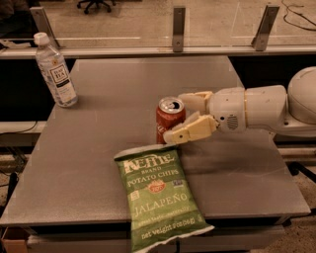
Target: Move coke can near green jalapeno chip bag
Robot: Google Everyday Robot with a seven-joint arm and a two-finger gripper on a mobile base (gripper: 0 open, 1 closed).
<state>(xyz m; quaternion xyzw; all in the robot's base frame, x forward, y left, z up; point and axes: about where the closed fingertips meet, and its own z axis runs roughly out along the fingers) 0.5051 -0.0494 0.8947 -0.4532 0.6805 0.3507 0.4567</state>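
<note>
A grey table (123, 89) is filling most of the frame, with a glass partition (217, 20) on metal posts (178, 27) running along its far edge at the top. The base of an office chair (96, 4) is showing beyond the glass, at the top edge. A clear plastic water bottle (55, 71) with a white cap is standing upright in the upper left, well apart from everything else.

The white arm (256, 106) is reaching in from the right edge. Its gripper (174, 117) is sitting at the centre of the frame, open around the coke can (168, 114), with one cream finger lying behind the can and the other crossing its lower front. The can is standing upright on the table, its silver top facing up.

The green jalapeno chip bag (158, 195) is lying flat in the lower centre, label up. Its bottom corner is hanging over the table's near edge. The bag's top edge is lying just below the can, very close to its base.
</note>
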